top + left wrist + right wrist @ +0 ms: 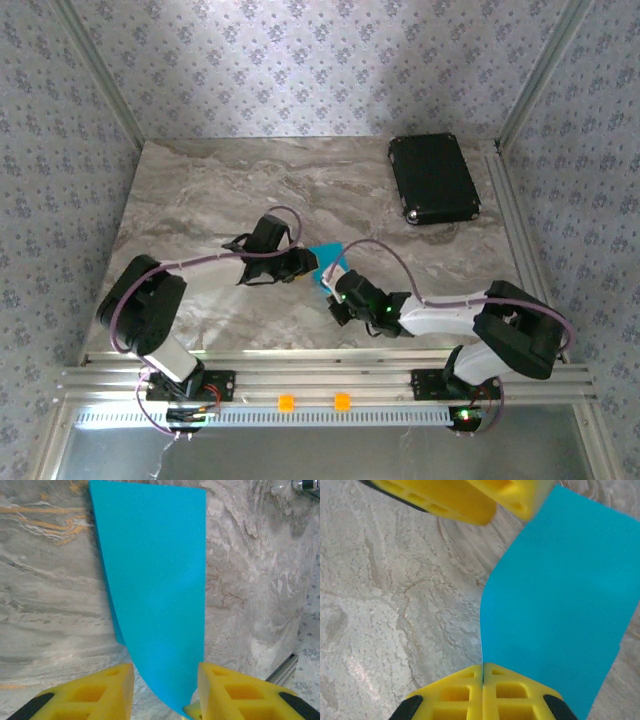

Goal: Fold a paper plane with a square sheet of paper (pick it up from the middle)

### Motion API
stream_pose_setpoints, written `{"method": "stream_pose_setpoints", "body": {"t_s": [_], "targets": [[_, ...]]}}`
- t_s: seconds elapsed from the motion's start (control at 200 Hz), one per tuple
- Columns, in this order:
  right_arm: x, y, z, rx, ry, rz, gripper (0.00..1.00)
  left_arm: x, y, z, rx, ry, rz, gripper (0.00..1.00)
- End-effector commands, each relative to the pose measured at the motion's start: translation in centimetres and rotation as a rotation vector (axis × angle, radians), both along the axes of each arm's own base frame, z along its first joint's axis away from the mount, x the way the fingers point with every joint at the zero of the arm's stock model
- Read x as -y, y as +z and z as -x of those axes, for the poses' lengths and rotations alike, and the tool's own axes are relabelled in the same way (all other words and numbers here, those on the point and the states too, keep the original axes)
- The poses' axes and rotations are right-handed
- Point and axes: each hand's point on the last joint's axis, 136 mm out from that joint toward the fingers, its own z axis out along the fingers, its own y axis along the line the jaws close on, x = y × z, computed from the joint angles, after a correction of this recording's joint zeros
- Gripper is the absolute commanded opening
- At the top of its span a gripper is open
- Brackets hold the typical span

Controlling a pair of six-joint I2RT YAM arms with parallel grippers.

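Pinching one edge of the thin, bright cyan-blue sheet of paper (560,605), the right hand (482,672) holds it over the grey marble table (200,200); the left hand (165,680) stands spread, the paper passing between its yellow fingers (100,690).

Top view: the thin bright cyan-blue square sheet of paper (327,257) is largely covered by the left gripper (303,266) and the right gripper (337,292), so its outline cannot be determined.
Left wrist view: the sheet's lower tip runs off the bottom edge. A shiny metal part (305,485) is cropped, blurred and unidentifiable.
Right wrist view: the sheet is cut off at the right and bottom edges.
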Motion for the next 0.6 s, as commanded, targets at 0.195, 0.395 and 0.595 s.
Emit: {"method": "stream_pose_setpoints", "body": {"t_s": [0.195,0.395,0.595], "targets": [[-0.9,1.9,0.1,-0.289,-0.039,-0.253,0.02,-1.1,0.9,-0.3,0.051,0.02,-0.039,0.36],[-0.4,2.0,-0.6,-0.408,-0.091,-0.343,0.02,-1.2,1.6,-0.4,0.07,0.014,-0.03,0.31],[-0.3,2.2,-0.8,-0.438,-0.103,-0.366,0.02,-1.1,2.1,-0.7,0.082,0.022,-0.006,0.27]]}}
